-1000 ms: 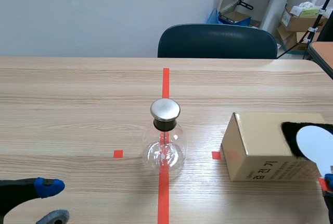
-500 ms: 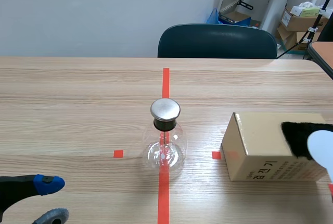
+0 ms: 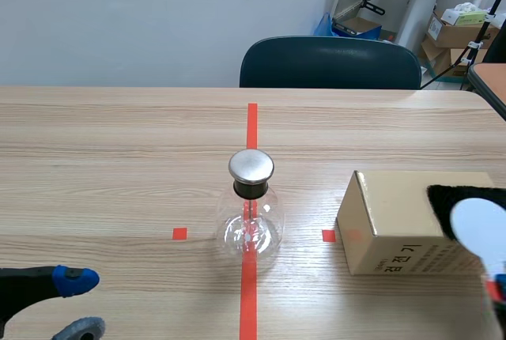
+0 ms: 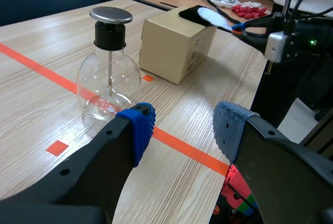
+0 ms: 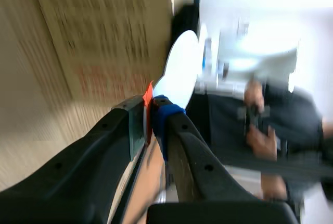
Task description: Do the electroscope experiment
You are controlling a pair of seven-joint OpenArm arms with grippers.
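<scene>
Swinging back toward the cardboard box (image 3: pixel 395 225) after drifting outward half a second ago, the white paddle (image 3: pixel 477 225) is again sitting about where it was a second ago. Nothing else is shifting between frames.

Right gripper (image 5: pixel 151 110) is coming in low at the table's right edge, its fingers clamping the paddle's thin red handle between the pads. The round white blade is sticking out ahead of the fingertips and hanging over the black fur patch (image 4: pixel 188 13) that is lying on top of the box. Whether the blade is touching the fur is not clear.

Left gripper (image 4: pixel 183 130) is hovering low over the near left part of the table (image 3: pixel 111 166), fingers partly open, with nothing between the blue pad and the grey one.

Electroscope (image 3: pixel 251 213) is standing upright on the long tape line at mid-table. It is a clear glass flask with a black collar, a round metal cap and a thin rod hanging inside. It is sitting apart from the box, which is resting to its right, and ahead of the left gripper.

A dark chair (image 3: pixel 330 62) is standing beyond the far table edge.
</scene>
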